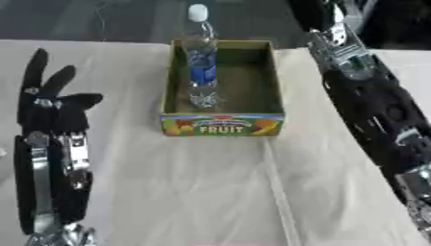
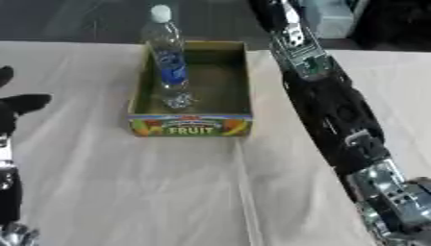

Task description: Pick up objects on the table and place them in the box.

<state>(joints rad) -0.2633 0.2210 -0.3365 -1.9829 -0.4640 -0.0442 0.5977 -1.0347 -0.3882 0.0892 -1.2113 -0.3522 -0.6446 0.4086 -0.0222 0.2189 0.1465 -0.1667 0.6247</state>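
Clear plastic bottle (image 1: 201, 67) with a blue label stands upright inside the fruit box (image 1: 268, 86), so that 1 looks placed. Nothing else on the table (image 1: 210, 192) that I can spot. Left hand (image 1: 52, 103) rests open, fingers up, holding nothing. Right arm (image 2: 336, 110) crosses beside the box; can't tell its hand's state. I'd pull back without bumping the bottle.

Both head views look steeply down and forward over the cloth-covered white counter (image 1: 210, 192) from close above. They share the open cardboard fruit box (image 1: 261, 81) at centre; the right eye view sits slightly rightward.
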